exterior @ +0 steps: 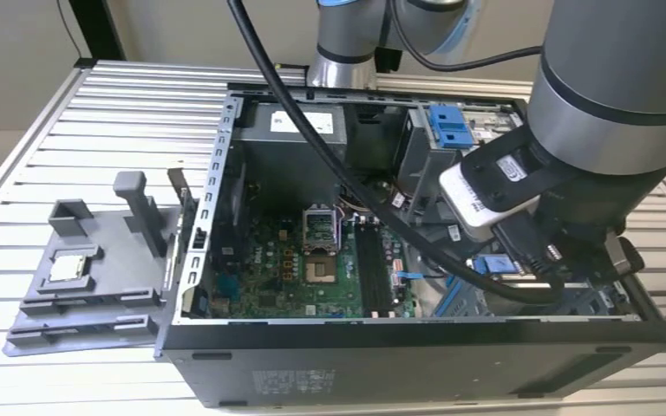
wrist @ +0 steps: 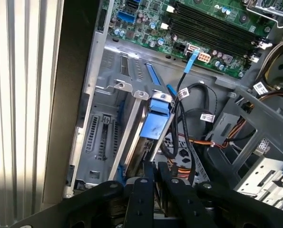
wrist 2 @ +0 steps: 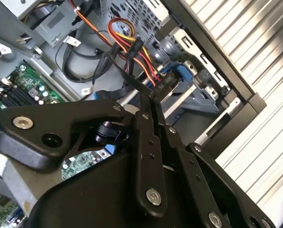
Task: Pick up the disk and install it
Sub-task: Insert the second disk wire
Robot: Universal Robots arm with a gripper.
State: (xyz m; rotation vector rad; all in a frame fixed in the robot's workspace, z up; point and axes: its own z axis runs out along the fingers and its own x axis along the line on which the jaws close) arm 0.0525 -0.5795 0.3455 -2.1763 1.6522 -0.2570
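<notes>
The disk [wrist: 155,124] stands on edge in the drive bay at the open computer case's near corner, on the exterior view's right. Its blue frame and silver edges run away from my fingers. The second wrist view shows its blue frame [wrist 2: 179,78] just past my fingertips. In both wrist views my gripper [wrist: 154,166] [wrist 2: 150,97] is shut, the two black fingers pressed close together with their tips against the disk's near end. Nothing shows between them. In the exterior view my arm reaches down into that corner, and a bit of the blue frame [exterior: 495,264] peeks out beside it.
Orange, red and black cables [wrist 2: 127,42] hang close by the bay. The green motherboard [exterior: 310,269] covers the case floor. A blue caddy [exterior: 451,126] sits at the case's back. A grey fixture [exterior: 101,260] with a small silver chip [exterior: 69,267] lies on the slatted table [exterior: 114,121].
</notes>
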